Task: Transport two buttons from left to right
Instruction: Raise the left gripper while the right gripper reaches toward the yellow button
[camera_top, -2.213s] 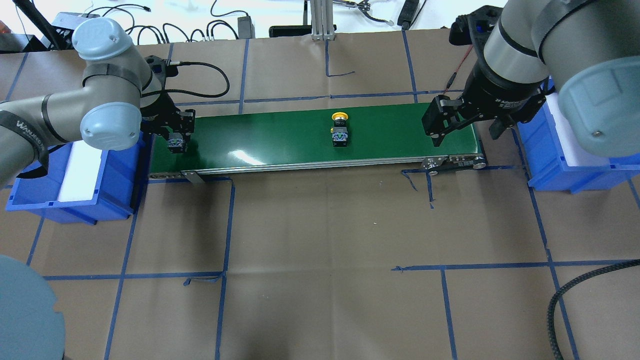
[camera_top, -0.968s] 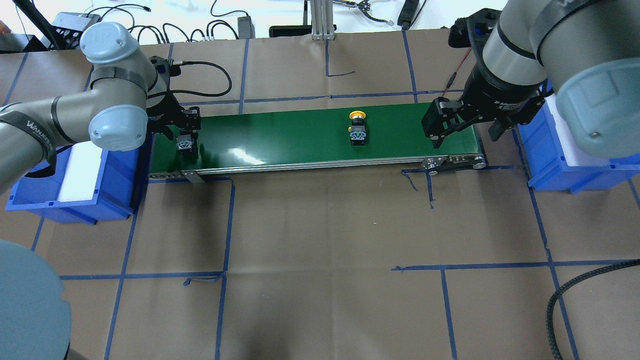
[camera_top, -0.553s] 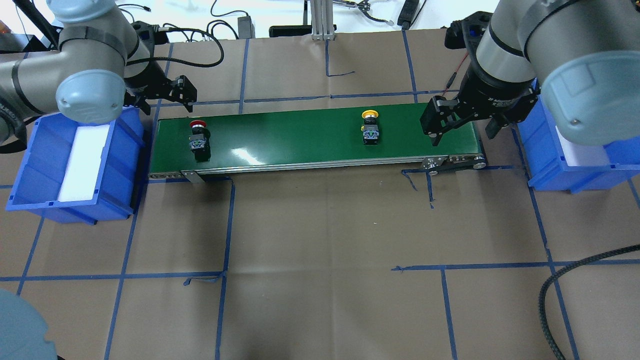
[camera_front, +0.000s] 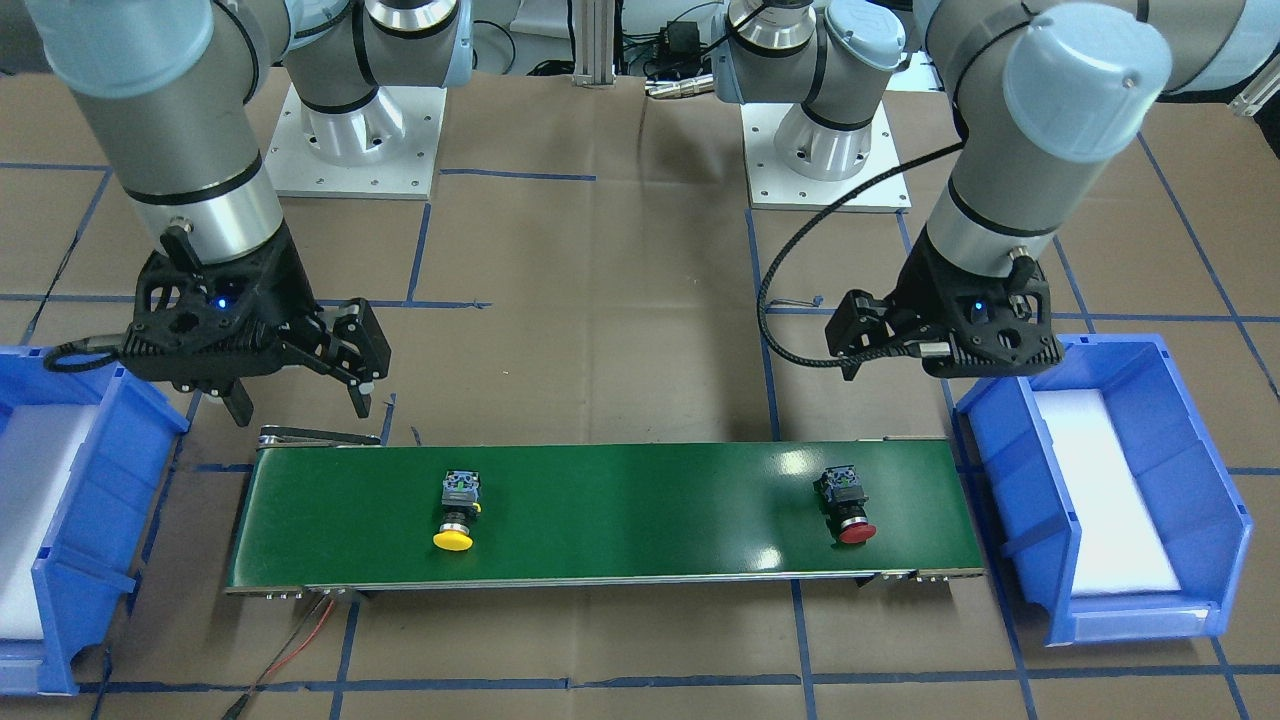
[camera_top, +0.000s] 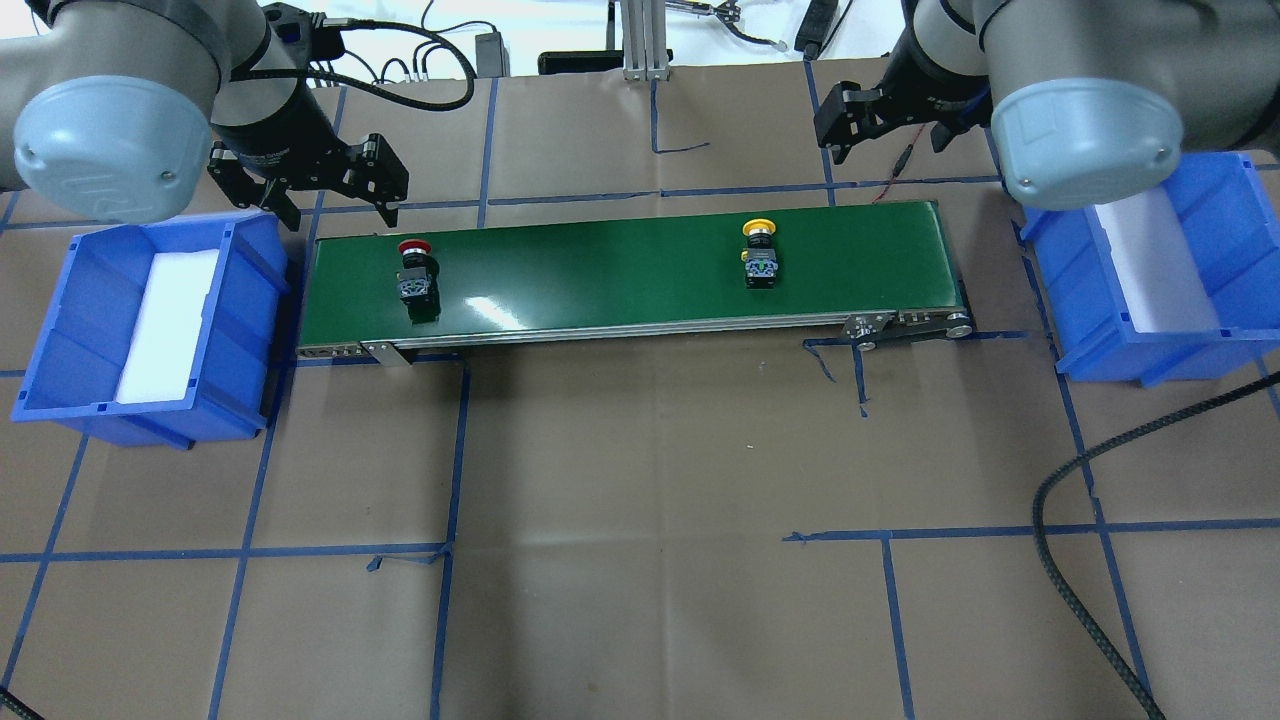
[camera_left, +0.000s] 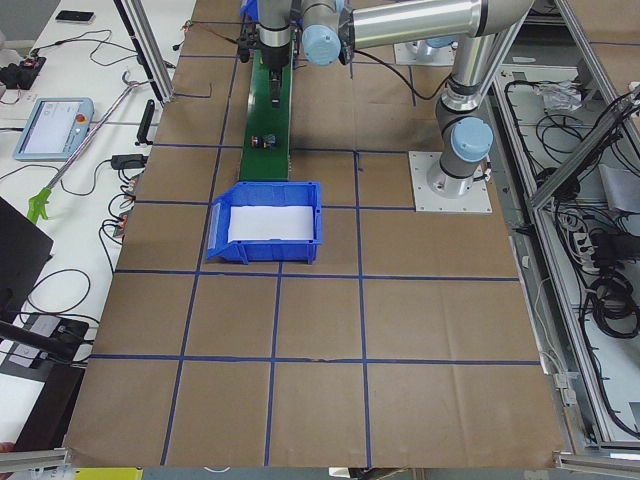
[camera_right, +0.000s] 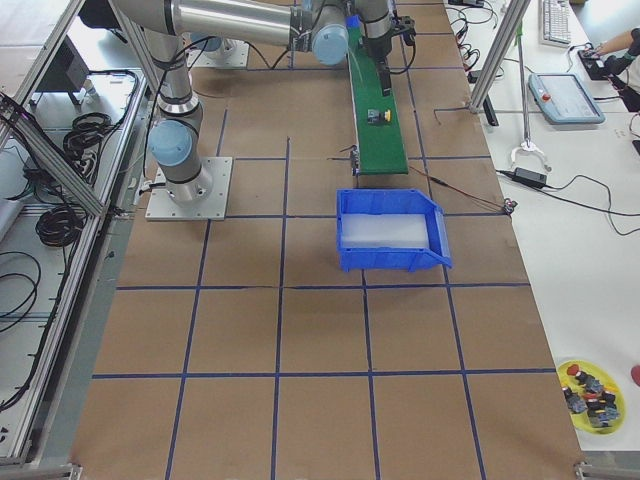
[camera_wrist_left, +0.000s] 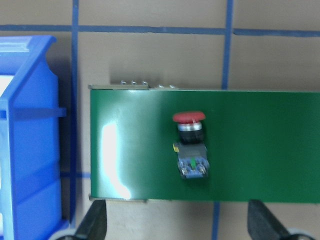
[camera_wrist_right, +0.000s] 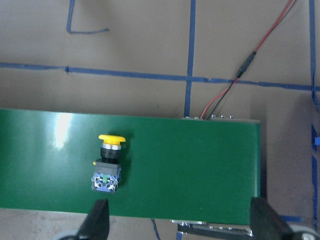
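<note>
- In the overhead view the yellow button lies on its side right of centre on the green belt, cap toward the top edge. The red button lies the same way near the belt's left end.
- The next step, I judge, is for the right gripper to carry the yellow one to the blue bin at the frame's right. It should descend straight over the black body with a finger on each side, since the rounded cap could slip.
- The right gripper hangs pointing down beyond the belt's upper right, claw spread wide and empty.
- The left gripper hovers at upper left by the belt's end, equally wide, holding nothing.
</note>
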